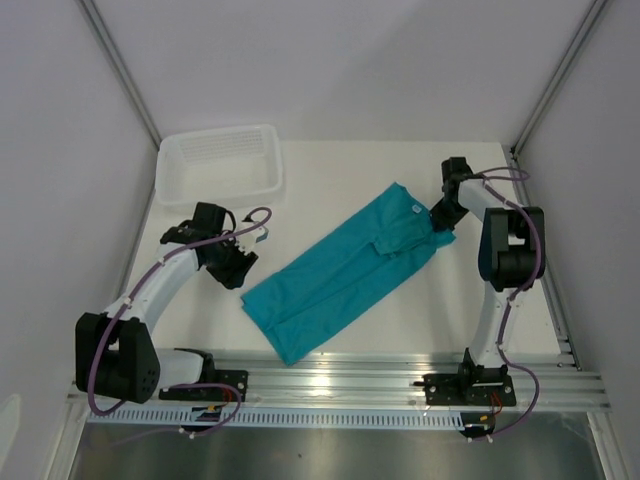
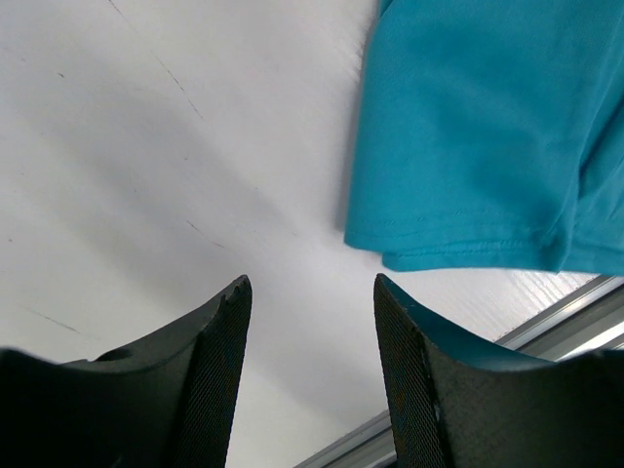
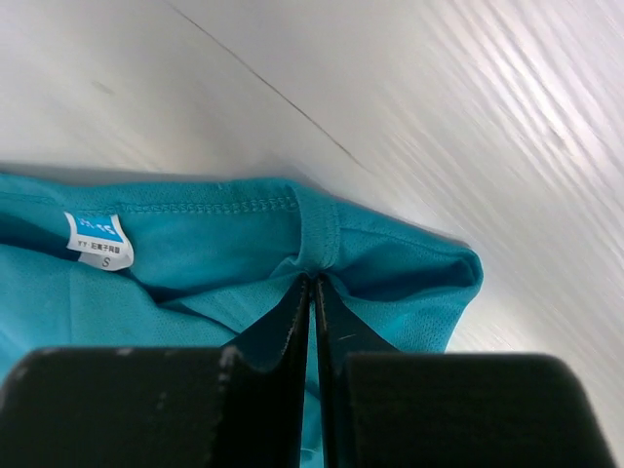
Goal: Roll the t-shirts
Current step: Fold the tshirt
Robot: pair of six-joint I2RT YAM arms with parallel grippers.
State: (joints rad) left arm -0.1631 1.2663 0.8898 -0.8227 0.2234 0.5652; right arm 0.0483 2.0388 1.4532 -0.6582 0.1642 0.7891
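Left claw (image 1: 236, 266) is released, jaws apart with nothing between them, above bare surface (image 1: 400, 320). White tray (image 1: 225, 192) sits at its 11 o'clock, well apart. Teal t-shirt (image 1: 345, 270), folded into a long strip, lies flat mid-surface, running from 7 o'clock to 1 o'clock in the top view. Its hem corner lies near the left claw, at 2 o'clock in the wrist view, not touching. Right claw (image 3: 314, 292) is clenched on the cloth at the collar end, by the neck seam. White neck label (image 3: 97, 239) is at its 10 o'clock.

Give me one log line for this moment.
t-shirt: folded into long strip, flat | right gripper: shut on t-shirt at neck | left gripper: open, off cloth
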